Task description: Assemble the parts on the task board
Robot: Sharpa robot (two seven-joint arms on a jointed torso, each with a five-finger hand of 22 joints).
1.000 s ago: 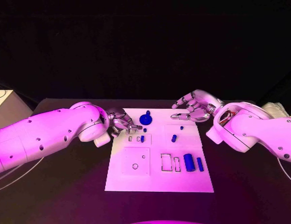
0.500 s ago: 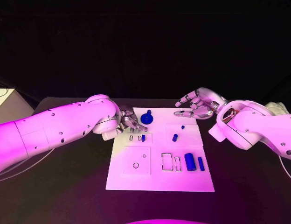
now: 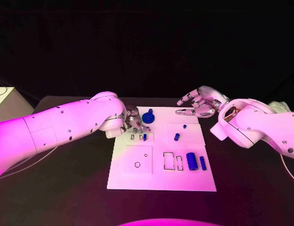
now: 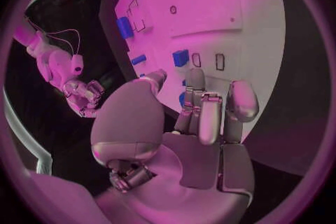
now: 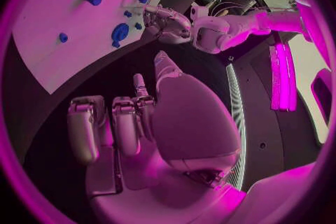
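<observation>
The left hand (image 3: 134,123) hung over the far left part of the white task board (image 3: 162,181), fingers curled down toward a small blue part (image 3: 144,137) standing in a slot; whether it held anything could not be told. Just beyond lay a round blue knobbed part (image 3: 148,118). Mid-board stood a short blue peg (image 3: 176,138), and nearer, two blue blocks (image 3: 191,162) sat beside outlined recesses. The right hand (image 3: 200,106) hovered off the board's far right corner above the bench (image 3: 65,188), fingers spread, holding nothing.
</observation>
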